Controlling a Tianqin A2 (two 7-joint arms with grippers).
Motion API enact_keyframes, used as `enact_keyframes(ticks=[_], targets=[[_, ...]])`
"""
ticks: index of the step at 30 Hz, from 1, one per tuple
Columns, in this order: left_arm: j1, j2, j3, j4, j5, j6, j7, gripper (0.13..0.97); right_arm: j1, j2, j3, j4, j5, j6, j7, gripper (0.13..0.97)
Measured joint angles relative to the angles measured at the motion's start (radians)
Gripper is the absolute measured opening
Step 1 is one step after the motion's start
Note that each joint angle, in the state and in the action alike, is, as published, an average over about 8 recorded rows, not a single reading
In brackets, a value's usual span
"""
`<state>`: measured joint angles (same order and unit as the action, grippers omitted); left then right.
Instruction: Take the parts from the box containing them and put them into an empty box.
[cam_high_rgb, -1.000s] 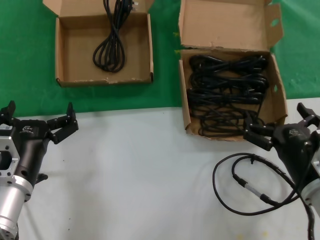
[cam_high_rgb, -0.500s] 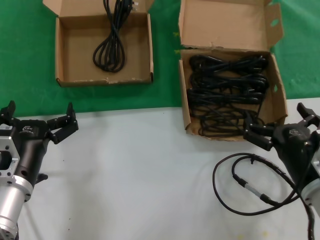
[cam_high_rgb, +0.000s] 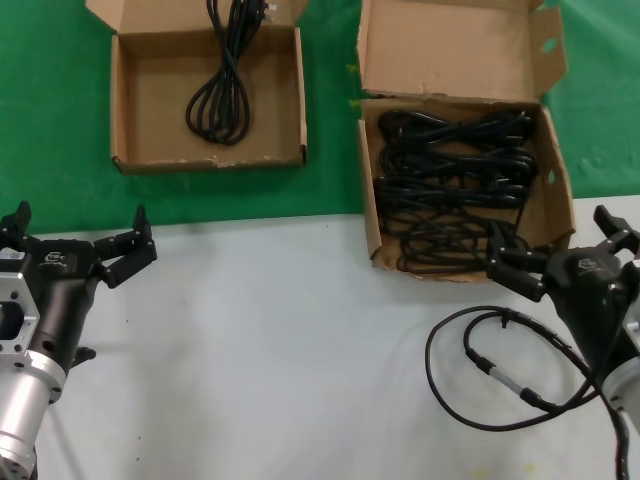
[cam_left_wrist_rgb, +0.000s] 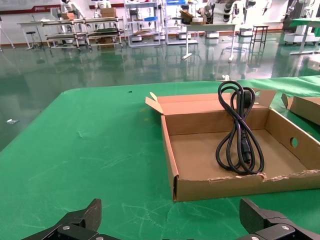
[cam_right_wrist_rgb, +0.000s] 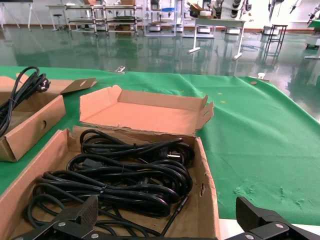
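Observation:
The wider cardboard box (cam_high_rgb: 553, 215) with a tall notched flap stands at the right and holds several looped black power cords (cam_high_rgb: 455, 190); they also show in the right wrist view (cam_right_wrist_rgb: 120, 175). The squarish shallow box (cam_high_rgb: 140, 100) at the left holds one looped power cord (cam_high_rgb: 222, 95), which also shows in the left wrist view (cam_left_wrist_rgb: 240, 132). My right gripper (cam_high_rgb: 560, 250) is open and empty at the wider box's near right corner. My left gripper (cam_high_rgb: 75, 240) is open and empty over the white table, short of the squarish box (cam_left_wrist_rgb: 200, 150).
A thin black robot cable (cam_high_rgb: 490, 365) with a silver inline connector loops on the white table (cam_high_rgb: 280, 350) near my right arm. A green cloth (cam_high_rgb: 330, 160) covers the far part of the table under both boxes.

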<state>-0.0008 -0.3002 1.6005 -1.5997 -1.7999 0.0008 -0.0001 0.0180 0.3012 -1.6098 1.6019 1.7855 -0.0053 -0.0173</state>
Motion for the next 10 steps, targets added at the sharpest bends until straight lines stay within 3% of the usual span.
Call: enact_keyframes(ticks=[10], targets=[[0.000,0.000,0.000,0.000,0.000,0.000,0.000,0.966,0.000,0.000,0.000,0.000,0.000,0.000,0.000,0.966]])
